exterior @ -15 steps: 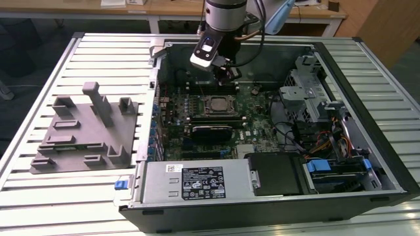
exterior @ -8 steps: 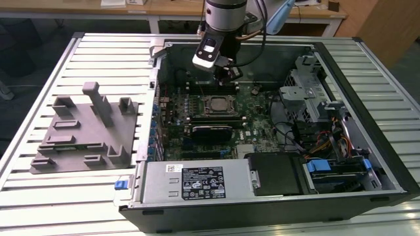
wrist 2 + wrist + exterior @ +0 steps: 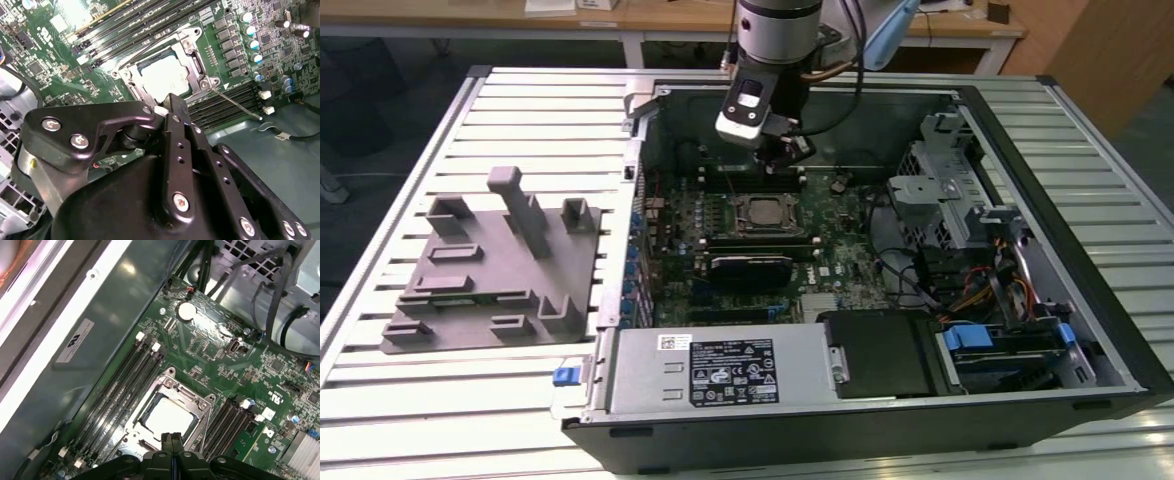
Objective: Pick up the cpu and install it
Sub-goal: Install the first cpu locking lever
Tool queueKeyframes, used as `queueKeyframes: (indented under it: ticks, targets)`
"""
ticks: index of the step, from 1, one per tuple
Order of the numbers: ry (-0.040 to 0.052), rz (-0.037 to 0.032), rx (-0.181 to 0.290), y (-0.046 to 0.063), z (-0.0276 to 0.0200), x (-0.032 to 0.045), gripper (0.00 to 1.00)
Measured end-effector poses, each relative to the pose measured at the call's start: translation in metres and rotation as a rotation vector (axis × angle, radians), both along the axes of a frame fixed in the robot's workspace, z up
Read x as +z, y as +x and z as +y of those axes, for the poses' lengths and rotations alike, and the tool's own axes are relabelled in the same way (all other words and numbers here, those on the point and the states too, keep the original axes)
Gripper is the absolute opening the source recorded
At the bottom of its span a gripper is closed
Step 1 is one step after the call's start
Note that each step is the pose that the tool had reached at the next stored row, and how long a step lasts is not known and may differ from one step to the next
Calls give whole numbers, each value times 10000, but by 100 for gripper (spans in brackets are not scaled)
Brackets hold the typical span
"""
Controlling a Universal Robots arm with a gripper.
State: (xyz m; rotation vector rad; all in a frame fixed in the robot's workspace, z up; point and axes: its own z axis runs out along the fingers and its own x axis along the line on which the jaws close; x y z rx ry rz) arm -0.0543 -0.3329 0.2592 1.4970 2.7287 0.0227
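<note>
Above the socket (image 3: 167, 412), the gripper (image 3: 171, 439) is seen clenched, nothing held. The cpu (image 3: 169, 417) is already seated in the socket, frame not closed. Seating should be checked flat before anything is pressed; lever (image 3: 235, 104) is kept clear.

Pale silver cpu (image 3: 169, 419); green motherboard (image 3: 210, 347); grey fixture (image 3: 487, 270); black gripper (image 3: 172, 439).
</note>
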Motion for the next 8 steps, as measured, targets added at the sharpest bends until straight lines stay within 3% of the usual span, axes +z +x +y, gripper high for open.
queueKeyframes:
  ticks: [8]
  targets:
    - [0, 0, 473, 0, 0, 0, 11]
